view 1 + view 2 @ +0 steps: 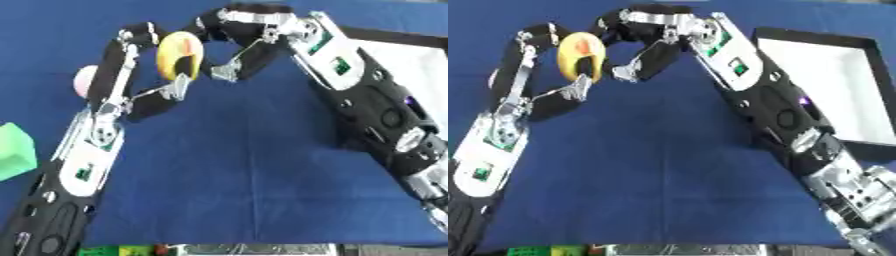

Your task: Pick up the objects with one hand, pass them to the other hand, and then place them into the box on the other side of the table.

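A yellow round fruit [178, 50] with a red patch hangs above the blue table at the top centre. My left hand [140, 60] reaches up from the lower left and is shut on it, fingers over its top and thumb [178, 86] under it. My right hand [241, 42] comes in from the right and faces the fruit's other side. Its fingers arch close over the fruit's right edge, and its thumb [222, 71] stands a small gap away. A dark finger covers part of the fruit's lower half.
A white box with a black rim [833, 85] lies at the right side of the table. A pale pink round thing [83, 80] shows behind my left arm. A green box [16, 150] sits at the left edge. Blue cloth [236, 165] covers the table.
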You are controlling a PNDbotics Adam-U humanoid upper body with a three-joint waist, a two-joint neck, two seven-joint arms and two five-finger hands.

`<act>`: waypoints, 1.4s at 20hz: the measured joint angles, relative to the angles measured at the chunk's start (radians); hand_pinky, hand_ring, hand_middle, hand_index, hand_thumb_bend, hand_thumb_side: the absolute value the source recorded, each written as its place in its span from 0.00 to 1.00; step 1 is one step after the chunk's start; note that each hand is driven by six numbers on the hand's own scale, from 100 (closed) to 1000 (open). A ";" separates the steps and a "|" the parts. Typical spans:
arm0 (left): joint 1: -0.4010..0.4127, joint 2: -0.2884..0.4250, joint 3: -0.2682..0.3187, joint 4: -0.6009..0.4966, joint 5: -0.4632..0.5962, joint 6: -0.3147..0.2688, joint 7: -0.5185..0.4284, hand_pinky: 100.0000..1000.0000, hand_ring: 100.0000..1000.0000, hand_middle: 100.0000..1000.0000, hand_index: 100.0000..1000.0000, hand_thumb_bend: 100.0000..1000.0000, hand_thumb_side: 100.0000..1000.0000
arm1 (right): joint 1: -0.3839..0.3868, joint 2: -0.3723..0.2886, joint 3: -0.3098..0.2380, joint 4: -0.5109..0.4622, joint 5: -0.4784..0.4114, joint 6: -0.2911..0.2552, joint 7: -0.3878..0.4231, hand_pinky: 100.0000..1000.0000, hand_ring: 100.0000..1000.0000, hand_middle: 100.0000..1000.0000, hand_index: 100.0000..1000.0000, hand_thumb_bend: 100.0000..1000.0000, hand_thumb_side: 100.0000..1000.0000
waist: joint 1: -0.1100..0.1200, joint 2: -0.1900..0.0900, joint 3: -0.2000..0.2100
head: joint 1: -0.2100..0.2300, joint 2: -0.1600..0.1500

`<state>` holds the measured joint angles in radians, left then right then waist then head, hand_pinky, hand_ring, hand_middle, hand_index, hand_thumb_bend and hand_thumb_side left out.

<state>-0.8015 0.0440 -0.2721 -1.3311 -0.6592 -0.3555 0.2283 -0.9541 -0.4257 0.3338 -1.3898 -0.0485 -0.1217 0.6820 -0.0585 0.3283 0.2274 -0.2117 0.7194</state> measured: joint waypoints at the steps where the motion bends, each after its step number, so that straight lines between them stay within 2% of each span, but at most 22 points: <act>1: 0.000 0.000 0.000 0.002 0.002 0.001 -0.001 0.83 0.64 0.47 0.57 0.00 0.28 | 0.001 0.000 0.000 0.000 0.000 -0.004 -0.007 0.94 1.00 0.64 0.61 0.00 0.02 | 0.000 0.000 0.000 | -0.001 0.000; 4: -0.001 0.000 0.000 0.004 0.009 0.014 -0.006 0.85 0.69 0.52 0.67 0.00 0.29 | 0.006 0.000 0.000 -0.004 -0.001 -0.013 -0.026 0.94 1.00 0.62 0.60 0.00 0.02 | -0.002 0.000 0.000 | -0.001 0.000; 6: -0.003 0.000 0.000 0.009 0.008 0.031 -0.015 0.86 0.70 0.54 0.70 0.00 0.30 | 0.014 -0.003 0.000 -0.006 -0.007 -0.013 -0.039 0.93 1.00 0.62 0.60 0.00 0.02 | -0.001 0.000 0.000 | -0.001 0.000; 10: -0.006 -0.002 0.000 0.015 0.003 0.073 -0.035 0.88 0.76 0.63 0.85 0.00 0.41 | 0.022 -0.015 0.000 -0.024 -0.029 -0.002 -0.056 0.93 1.00 0.60 0.59 0.00 0.00 | 0.000 0.000 0.000 | -0.002 0.000; 13: -0.007 -0.006 0.000 0.018 -0.009 0.109 -0.043 0.89 0.79 0.67 0.90 0.00 0.49 | 0.024 -0.022 -0.001 -0.035 -0.044 0.006 -0.058 0.92 1.00 0.59 0.58 0.00 0.00 | 0.001 0.000 0.000 | -0.003 0.000; 14: -0.007 -0.007 0.000 0.020 -0.013 0.120 -0.046 0.89 0.80 0.68 0.92 0.04 0.52 | 0.026 -0.023 -0.004 -0.037 -0.048 0.006 -0.059 0.92 1.00 0.59 0.58 0.00 0.00 | 0.001 0.000 0.000 | -0.003 0.000; 15: -0.007 -0.007 0.000 0.021 -0.017 0.127 -0.049 0.89 0.80 0.69 0.93 0.12 0.59 | 0.027 -0.027 -0.006 -0.039 -0.052 0.006 -0.059 0.92 1.00 0.59 0.57 0.00 0.00 | 0.001 0.000 -0.001 | -0.003 0.000; 18: -0.006 -0.007 0.000 0.021 -0.030 0.134 -0.058 0.89 0.81 0.70 0.93 0.23 0.71 | 0.028 -0.031 -0.011 -0.042 -0.062 0.002 -0.063 0.91 1.00 0.58 0.57 0.00 0.00 | 0.002 0.000 -0.002 | -0.005 0.000; 22: -0.005 -0.007 0.000 0.022 -0.044 0.115 -0.065 0.89 0.81 0.70 0.93 0.29 0.75 | 0.030 -0.038 -0.014 -0.047 -0.067 -0.002 -0.076 0.91 1.00 0.58 0.57 0.00 0.00 | 0.004 0.000 -0.003 | -0.006 0.000; 28: 0.004 0.005 0.000 0.028 -0.046 0.083 -0.061 0.89 0.81 0.70 0.94 0.28 0.76 | 0.031 -0.057 -0.022 -0.047 -0.070 -0.018 -0.103 0.90 1.00 0.57 0.56 0.00 0.02 | 0.008 0.000 -0.010 | -0.009 0.004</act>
<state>-0.7975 0.0490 -0.2720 -1.3033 -0.7052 -0.2722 0.1675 -0.9236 -0.4828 0.3119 -1.4368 -0.1187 -0.1398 0.5792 -0.0504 0.3281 0.2177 -0.2206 0.7233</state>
